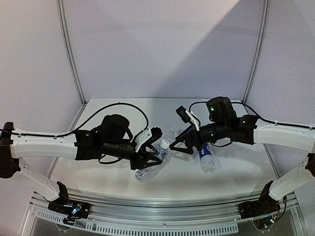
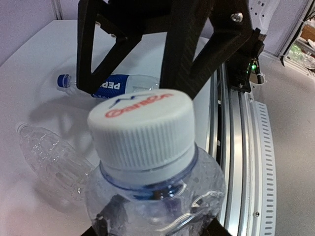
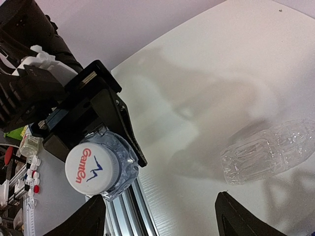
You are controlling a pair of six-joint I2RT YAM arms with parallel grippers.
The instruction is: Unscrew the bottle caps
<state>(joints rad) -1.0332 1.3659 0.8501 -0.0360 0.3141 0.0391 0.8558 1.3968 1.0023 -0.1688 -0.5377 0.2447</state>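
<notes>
Top external: my left claw (image 1: 155, 146) is clenched on a clear bottle (image 1: 166, 150), neck aimed rightward at the right claw (image 1: 179, 144) just beside it. Left wrist: the white cap (image 2: 142, 129) faces that claw's spread fingers (image 2: 187, 49). Right wrist: the right claw is released and empty. The cap sits left of its centreline, top facing me, so I judge a leftward shift comes first.

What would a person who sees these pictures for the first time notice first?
Most striking is the clear bottle held up in the jaws of the left arm, its white cap with red lettering facing the open jaws of the right arm. On the table below lie a bottle with a blue label, under the right arm, and a dented clear bottle, near the left jaws.
</notes>
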